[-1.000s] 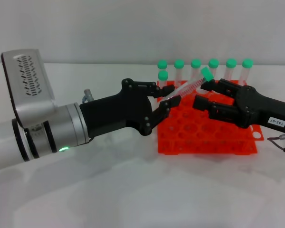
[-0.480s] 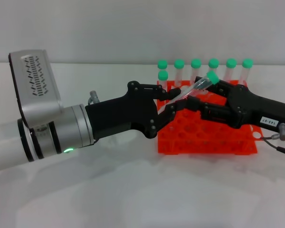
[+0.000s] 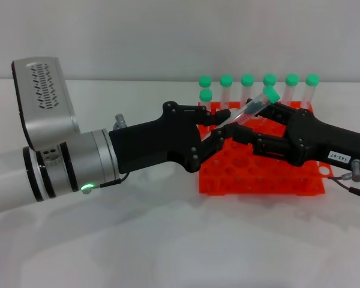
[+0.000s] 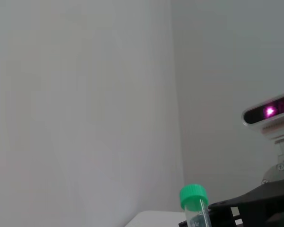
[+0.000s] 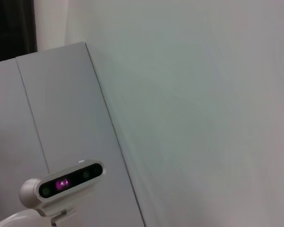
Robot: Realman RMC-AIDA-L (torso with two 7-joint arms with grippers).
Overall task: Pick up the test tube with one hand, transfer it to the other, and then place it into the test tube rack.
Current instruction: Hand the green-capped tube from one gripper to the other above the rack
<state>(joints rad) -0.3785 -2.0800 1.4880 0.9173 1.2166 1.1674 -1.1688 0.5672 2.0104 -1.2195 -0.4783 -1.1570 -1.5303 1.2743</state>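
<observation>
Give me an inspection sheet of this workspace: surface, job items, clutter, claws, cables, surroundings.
Surface: white table, bare in front.
Job's things: test tube tilted, green cap up, held between both hands above the test tube rack; seven capped tubes stand along the rack's back.
Clutter: nothing seen.
Claws: left claw fingers closed on the tube's lower part; right claw fingers around it near the cap.
Cables: thin wire at the right wrist.
Surroundings: plain white wall.

A pale white surface (image 3: 168,246) carries the test tube rack (image 3: 261,174), bright orange-red with a grid of round holes, standing toward the right (seven green-capped tubes (image 3: 248,87) stand upright along its far side).
</observation>
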